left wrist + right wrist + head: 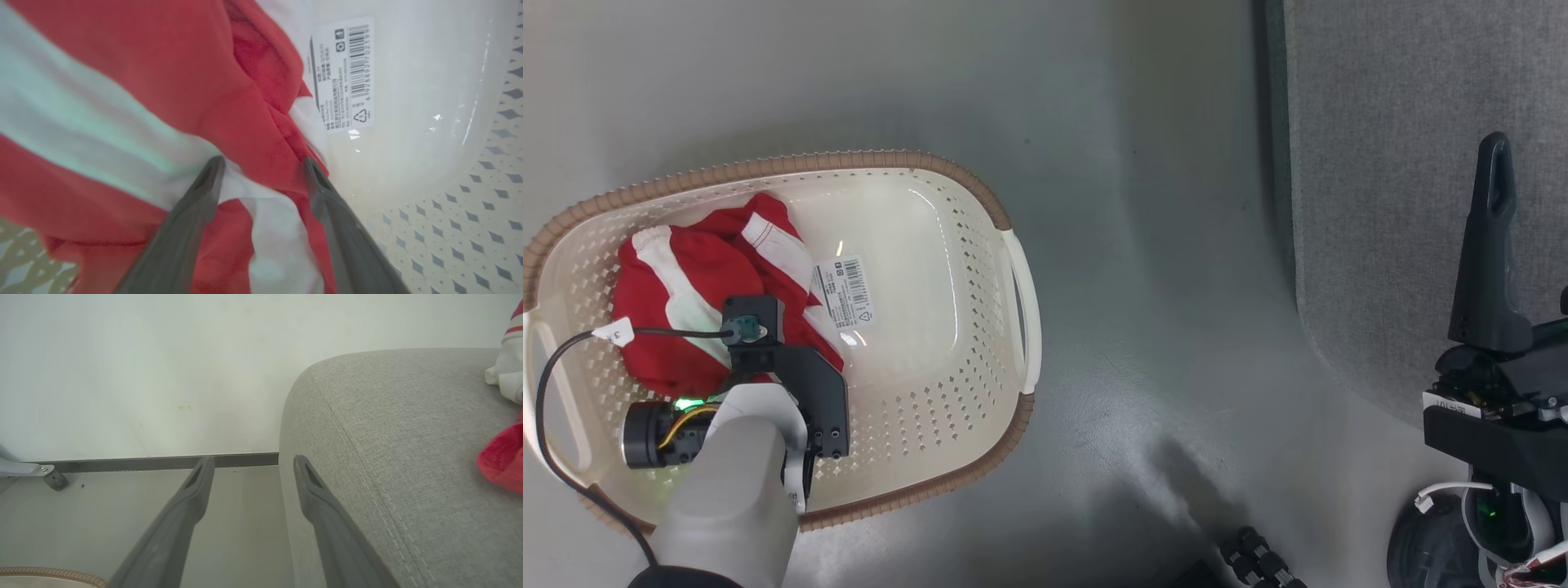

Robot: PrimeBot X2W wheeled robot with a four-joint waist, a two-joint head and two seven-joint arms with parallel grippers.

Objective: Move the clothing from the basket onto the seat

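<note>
seat: grey, upper right of head view (1405, 163); fills the right of right wrist view (388, 437)
floor: grey, bare strip between basket and seat (1143, 286)
basket: on the floor, left of head view (980, 196); apart from the seat; bit of rim at lower left of right wrist view (49, 573)
clothing: red with white stripes, bunched in the left half of the basket (678, 278); close up across left wrist view (122, 81)
done: looks partly done. A red piece (504, 461) and a white piece with a red stripe (508, 371) lie on the seat at the right edge of right wrist view
left: the bunch in the basket is not lifted yet. Can't tell if it's one garment or more
step: judged as the grasp in the basket, just ahead of closing
left arm: comes up from lower left of head view (735, 482), wrist down inside the basket over the clothing
left jaws: wide, gripping nothing yet. Fingers (196, 204) pressed into the cloth, a red and white fold between them
right arm: lower right of head view (1494, 392), by the seat's edge, one finger pointing up the frame (1490, 245)
right jaws: wide, empty, aimed at the seat's corner and the wall behind
sticker: barcode, on the basket bottom (843, 291), its left edge touching the clothing (343, 73)
</note>
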